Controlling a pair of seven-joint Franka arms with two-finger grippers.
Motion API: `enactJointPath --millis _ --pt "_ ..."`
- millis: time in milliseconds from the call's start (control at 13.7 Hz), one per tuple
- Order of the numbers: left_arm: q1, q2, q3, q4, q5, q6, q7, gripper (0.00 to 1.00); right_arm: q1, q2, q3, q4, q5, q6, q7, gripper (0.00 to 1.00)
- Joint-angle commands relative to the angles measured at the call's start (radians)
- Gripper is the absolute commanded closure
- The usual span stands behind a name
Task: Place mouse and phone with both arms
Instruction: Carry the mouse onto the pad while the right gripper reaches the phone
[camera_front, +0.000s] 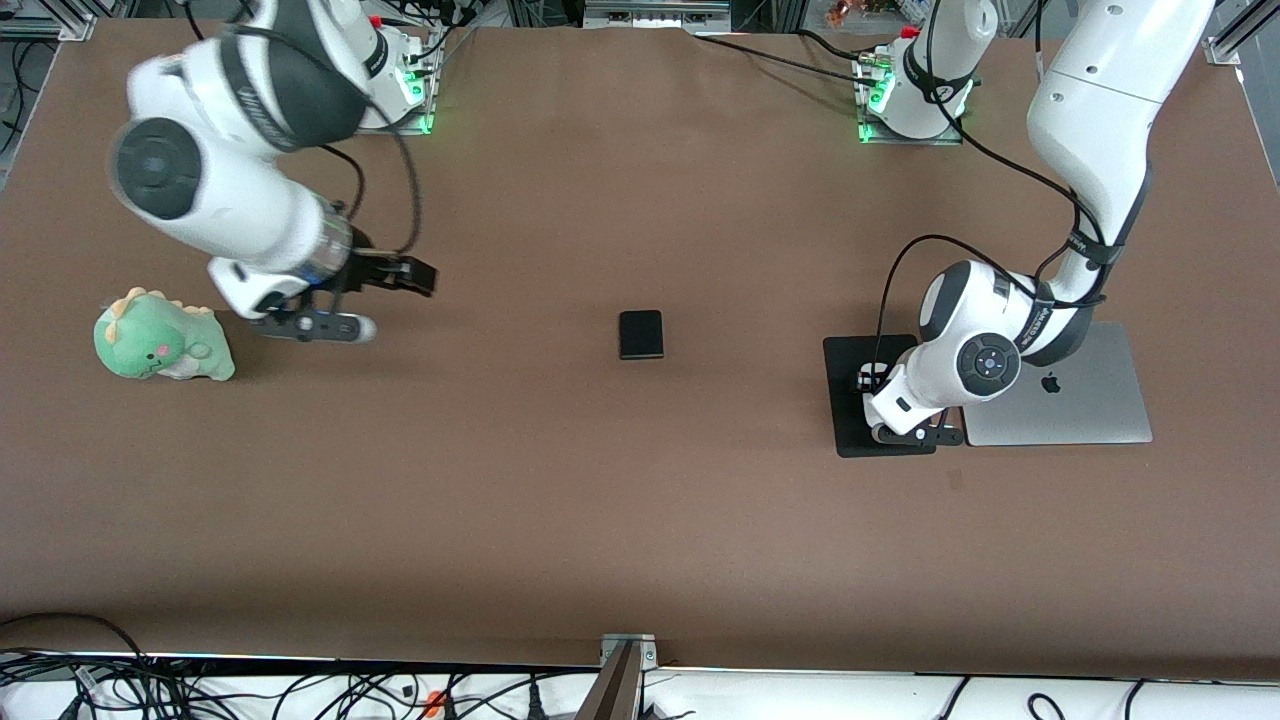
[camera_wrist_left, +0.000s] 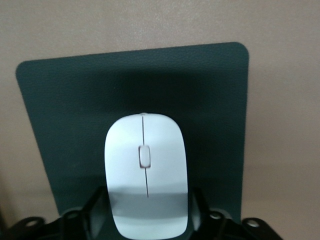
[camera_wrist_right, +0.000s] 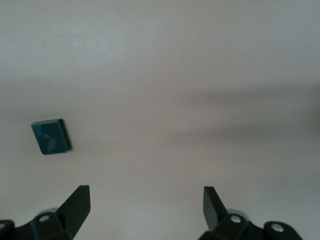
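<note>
Front view is showing the brown table (camera_front: 640, 520) carrying everything, with 2 white arms reaching out from their bases. The left arm (camera_front: 1090, 120) is bending down toward its own end of the table, where a closed silver laptop (camera_front: 1080, 400) is lying just beside a flat black mouse pad (camera_front: 855, 425). The right arm (camera_front: 230, 200) is hanging over its end of the table, near a green plush dinosaur (camera_front: 160, 340).

Left wrist view is showing the mouse (camera_wrist_left: 145, 165): a glossy white oval with a thin line down its middle and a small wheel slot, lying flat on the mouse pad. The phone (camera_front: 640, 334), a small black slab with rounded corners, is lying flat on the bare table about midway between the 2 ends, well apart from both arms.

The left hand (camera_wrist_left: 148, 202) is sitting low at the rear end of the mouse; whether it is gripping the mouse or standing clear of it cannot be told. The right hand (camera_front: 425, 280) is hovering over bare table with its jaws spread wide, holding and touching nothing.
</note>
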Motion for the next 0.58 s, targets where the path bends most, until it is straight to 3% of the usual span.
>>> enactJointPath --millis 0,218,364,510 --pt "0.029 -0.009 -0.001 0.008 0.037 0.004 0.011 0.0 0.092 0.081 -0.01 0.008 0.014 0.117 0.085 0.0" --pt "0.022 -0.064 -0.011 0.058 0.037 -0.061 0.002 0.0 0.156 0.166 -0.01 0.011 0.014 0.224 0.13 0.0" --pt "0.023 -0.094 -0.017 0.162 0.037 -0.231 0.017 0.0 0.202 0.219 -0.01 0.02 0.01 0.296 0.2 0.0" --pt "0.034 -0.098 -0.013 0.283 0.031 -0.308 0.121 0.0 0.247 0.276 -0.01 0.023 -0.002 0.379 0.214 0.0"
